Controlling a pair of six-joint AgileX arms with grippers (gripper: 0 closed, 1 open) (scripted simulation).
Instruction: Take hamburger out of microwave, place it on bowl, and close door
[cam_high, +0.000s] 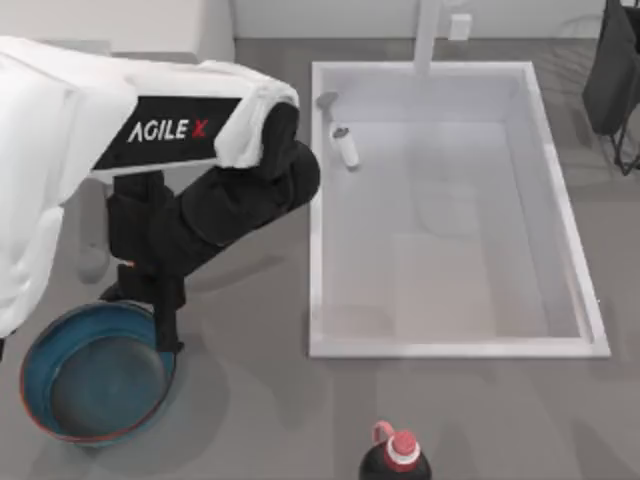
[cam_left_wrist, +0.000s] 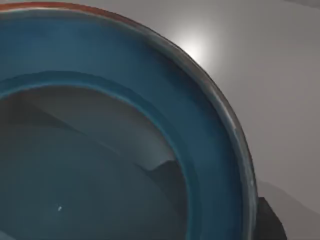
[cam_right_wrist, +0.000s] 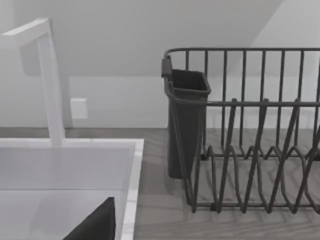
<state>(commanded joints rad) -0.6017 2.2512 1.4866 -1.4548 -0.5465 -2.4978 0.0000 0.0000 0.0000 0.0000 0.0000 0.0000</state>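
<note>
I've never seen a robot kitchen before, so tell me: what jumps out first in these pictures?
The big white and black left arm reaches from the table's left down over a blue bowl at the near left corner; the bowl looks empty inside. To the right lies a wide white sink, and a dark bottle with a red cap stands at the near edge.

One round blue-teal bowl (cam_high: 60, 345), one white rectangular sink basin (cam_high: 455, 345), one dark red-capped bottle (cam_high: 397, 460), one dark wire dish rack (cam_right_wrist: 250, 150).
</note>
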